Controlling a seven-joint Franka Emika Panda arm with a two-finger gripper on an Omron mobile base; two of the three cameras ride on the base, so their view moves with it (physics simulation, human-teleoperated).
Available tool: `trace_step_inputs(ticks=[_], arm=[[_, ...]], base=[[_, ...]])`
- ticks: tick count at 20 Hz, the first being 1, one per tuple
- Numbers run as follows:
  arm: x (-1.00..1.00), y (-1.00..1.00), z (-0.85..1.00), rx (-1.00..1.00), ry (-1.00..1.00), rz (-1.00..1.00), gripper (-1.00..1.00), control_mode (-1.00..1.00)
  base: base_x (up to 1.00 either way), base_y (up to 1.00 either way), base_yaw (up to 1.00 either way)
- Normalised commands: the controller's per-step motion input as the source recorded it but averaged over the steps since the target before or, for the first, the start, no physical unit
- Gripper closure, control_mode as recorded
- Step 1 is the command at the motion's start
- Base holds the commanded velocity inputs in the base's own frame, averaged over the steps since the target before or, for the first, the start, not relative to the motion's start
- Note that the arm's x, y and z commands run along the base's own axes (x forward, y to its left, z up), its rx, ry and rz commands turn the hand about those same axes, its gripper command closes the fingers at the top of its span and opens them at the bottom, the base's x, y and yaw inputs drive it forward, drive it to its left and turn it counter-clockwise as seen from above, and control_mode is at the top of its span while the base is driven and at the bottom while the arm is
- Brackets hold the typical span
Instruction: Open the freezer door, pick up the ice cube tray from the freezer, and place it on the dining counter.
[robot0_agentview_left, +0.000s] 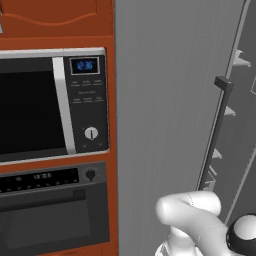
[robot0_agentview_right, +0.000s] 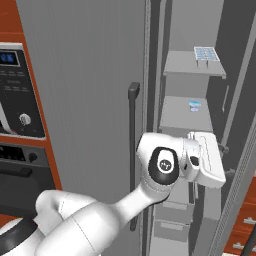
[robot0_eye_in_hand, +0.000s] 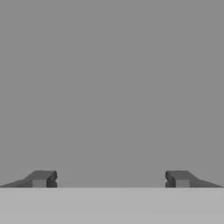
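grey all over my hand view right now, with the gripper (robot0_eye_in_hand: 110, 179) spread wide and nothing between the tips, so i'm carrying nothing. in the right base view the freezer door (robot0_agentview_right: 85, 100) is swung open with the dark bar handle (robot0_agentview_right: 133, 150) of the closed door beside it at about nine o'clock from my wrist, and the freezer (robot0_agentview_right: 187, 120) interior is exposed, so i'd call step one done. the ice cube tray (robot0_agentview_right: 206, 54) sits on an upper shelf (robot0_agentview_right: 192, 67), up around one o'clock from the hand and well apart from it. still to do, as i judge it: reach up, grab the tray, then carry it off to the dining counter.
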Motion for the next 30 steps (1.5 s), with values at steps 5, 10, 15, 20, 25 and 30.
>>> trace_step_inputs(ticks=[5,10,15,20,25,30], arm=[[0.15,-0.34,-0.04,0.0,-0.03,0.03,-1.0,-1.0],[0.27,-0.34,-0.05,0.02,-0.01,0.03,-1.0,-1.0],[0.44,-0.36,-0.07,0.04,-0.01,0.0,-1.0,-1.0],[-0.03,-0.02,-0.01,0.02,-0.01,0.0,-1.0,-1.0],[-0.48,0.92,0.16,0.0,0.0,0.12,-1.0,-1.0],[-0.23,1.0,0.16,0.01,0.02,0.21,-1.0,-1.0]], base=[[0.0,0.0,0.0],[0.0,0.0,0.0],[0.0,0.0,0.0],[0.0,0.0,0.0],[0.0,0.0,0.0],[0.0,0.0,0.0]])
